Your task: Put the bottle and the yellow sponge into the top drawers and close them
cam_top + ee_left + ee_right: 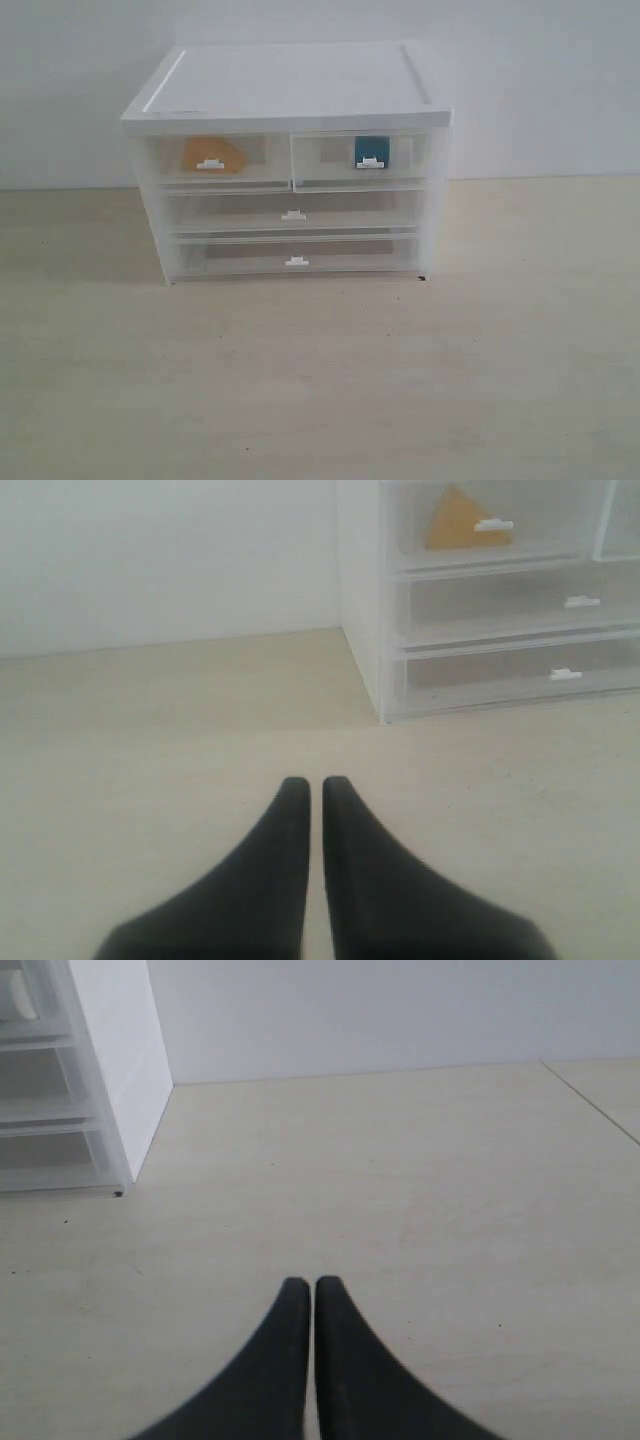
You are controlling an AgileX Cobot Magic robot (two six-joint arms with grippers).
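With the yellow sponge point(212, 154) and bottle point(370, 150) sitting inside the shut top drawers point(256, 158), the left fingers point(308, 792) and right fingers point(306, 1295), closed and empty, are needing only to keep clear.

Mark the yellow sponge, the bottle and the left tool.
yellow sponge point(212, 150): exterior view, middle of its orange face.
bottle point(371, 148): exterior view, teal label.
left tool point(315, 783): left wrist view, midway between its fingertips.

Sponge point(212, 153) in left drawer point(265, 160), bottle point(371, 150) right

The left pincer point(315, 785) is matte black, in two smooth halves that are broad at the base and curve inward to narrow, rounded tips. The right pincer point(305, 1285) looks just the same.
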